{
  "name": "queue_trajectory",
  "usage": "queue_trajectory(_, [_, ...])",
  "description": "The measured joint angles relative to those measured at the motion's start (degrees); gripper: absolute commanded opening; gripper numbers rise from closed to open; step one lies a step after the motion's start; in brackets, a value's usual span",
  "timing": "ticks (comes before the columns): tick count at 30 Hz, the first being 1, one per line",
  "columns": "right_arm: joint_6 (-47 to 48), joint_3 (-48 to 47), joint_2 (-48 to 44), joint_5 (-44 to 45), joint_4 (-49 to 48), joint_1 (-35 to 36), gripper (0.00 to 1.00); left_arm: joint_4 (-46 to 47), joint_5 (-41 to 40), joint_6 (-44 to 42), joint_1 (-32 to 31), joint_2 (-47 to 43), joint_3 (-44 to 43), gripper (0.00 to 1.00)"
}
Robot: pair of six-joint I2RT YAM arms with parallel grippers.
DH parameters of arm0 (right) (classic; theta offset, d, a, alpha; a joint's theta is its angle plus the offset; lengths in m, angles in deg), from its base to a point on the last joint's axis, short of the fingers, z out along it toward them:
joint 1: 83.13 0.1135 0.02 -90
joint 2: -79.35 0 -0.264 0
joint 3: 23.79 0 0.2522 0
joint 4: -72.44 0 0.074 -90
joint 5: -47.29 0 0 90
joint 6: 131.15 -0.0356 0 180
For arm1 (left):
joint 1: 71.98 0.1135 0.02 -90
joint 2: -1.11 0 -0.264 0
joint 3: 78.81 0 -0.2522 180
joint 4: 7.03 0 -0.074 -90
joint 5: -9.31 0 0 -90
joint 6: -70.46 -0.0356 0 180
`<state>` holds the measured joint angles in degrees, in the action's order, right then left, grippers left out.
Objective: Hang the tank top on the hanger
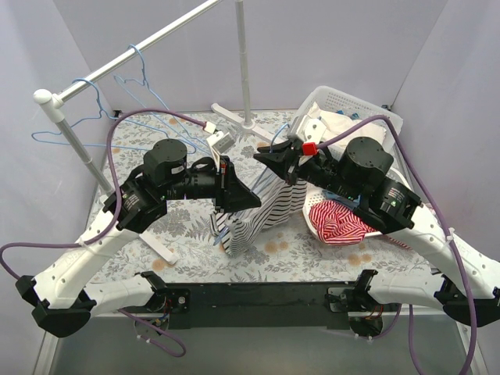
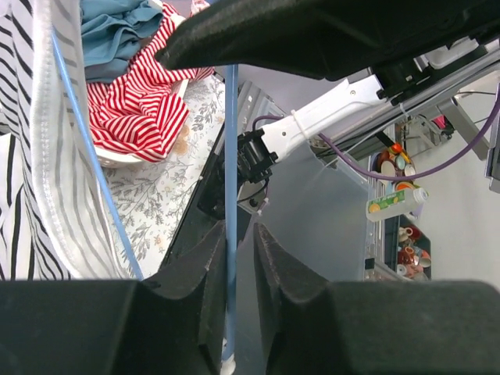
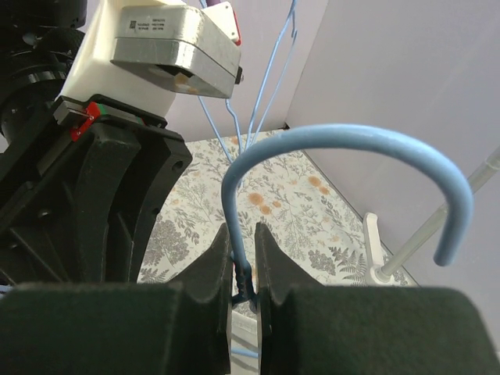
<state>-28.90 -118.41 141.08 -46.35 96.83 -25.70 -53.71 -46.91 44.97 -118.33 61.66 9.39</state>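
The tank top [image 1: 262,211], white with thin black stripes, hangs between my two grippers above the flowered table; it also shows in the left wrist view [image 2: 23,156], with a blue wire running through it. My right gripper [image 1: 267,158] [image 3: 243,238] is shut on the twisted neck of the light-blue hanger [image 3: 351,137], its hook curving up over the fingers. My left gripper [image 1: 251,201] [image 2: 239,242] has its jaws nearly together around a straight part of the hanger wire [image 2: 230,156], which lies against one finger.
A white basket [image 1: 351,105] of clothes stands at the back right. A red-and-white striped garment [image 1: 340,221] and a teal cloth [image 2: 117,31] lie under the right arm. A rail [image 1: 133,55] at the back left carries spare blue hangers [image 1: 101,109]. A white pole [image 1: 244,62] stands behind.
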Motion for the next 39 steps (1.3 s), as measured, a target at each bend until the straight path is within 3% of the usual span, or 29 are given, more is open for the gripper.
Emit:
queue_trajectory(3, [-0.07, -0.04, 0.26, -0.13, -0.33, -0.04, 0.01, 1.18, 0.48, 1.14, 0.02, 0.0, 0.96, 0.0])
queue_trajectory(6, [-0.02, -0.09, 0.37, -0.15, -0.33, -0.07, 0.01, 2.4, 0.61, 2.43, 0.09, 0.0, 1.81, 0.0])
queue_trajectory(9, [-0.11, -0.09, 0.48, 0.31, -0.55, -0.24, 0.16, 3.87, -0.02, 4.46, 0.09, -0.02, 2.4, 0.0])
queue_trajectory(13, [-0.59, -0.07, 0.5, 1.73, -1.29, -0.37, 0.45, 6.54, -1.18, 7.74, 0.02, -0.02, 2.84, 0.0])
queue_trajectory(19, [-1.9, 0.11, 0.37, 4.52, -1.86, -0.37, 0.71, 10.21, -4.85, 11.91, -0.22, 0.09, 2.84, 0.0])
queue_trajectory(22, [-3.1, 0.79, -0.26, 6.73, -1.92, -0.37, 0.78, 11.74, -6.88, 13.62, -0.22, 0.55, 2.82, 0.0])
queue_trajectory(28, [-5.99, 3.78, -3.82, 14.1, -1.9, -0.37, 0.84, 13.99, -10.67, 16.5, -0.24, 1.31, 2.82, 0.0])
queue_trajectory(39, [-13.99, 9.77, -10.86, 33.44, -1.92, -0.35, 0.83, 16.94, -20.46, 21.51, -0.24, 2.19, 0.44, 0.0])
